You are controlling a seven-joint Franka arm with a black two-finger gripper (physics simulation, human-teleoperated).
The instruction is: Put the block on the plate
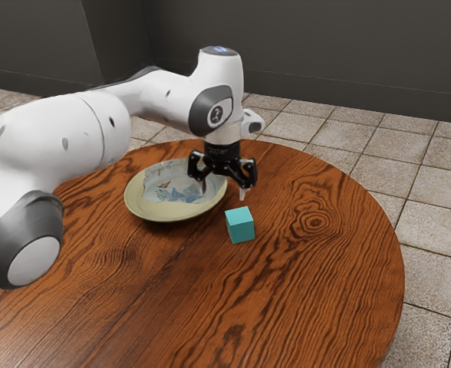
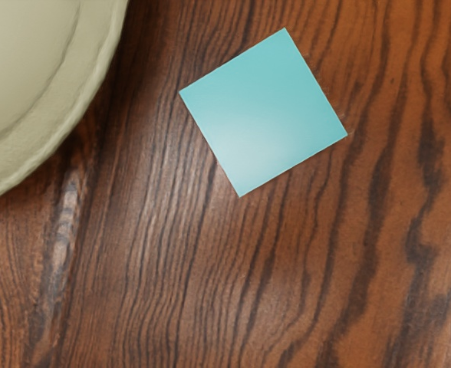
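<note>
My gripper [image 1: 223, 192] is open above the table, over the plate's edge and higher than the block, with nothing between its fingers. The turquoise block [image 1: 240, 225] rests on the wood beside the plate, toward the exterior view's right. A shallow yellow-green plate [image 1: 159, 214] with a blue and grey pattern inside lies partly behind the gripper in the exterior view. In the wrist view the block [image 2: 263, 113] is seen from above, turned at an angle, apart from the rim of the plate [image 2: 53, 123].
The round wooden table [image 1: 310, 299] has a curved edge toward the exterior view's right, with a tiled floor [image 1: 432, 184] beyond. A dark wall [image 1: 325, 54] stands behind. The arm reaches over the table from the exterior view's left.
</note>
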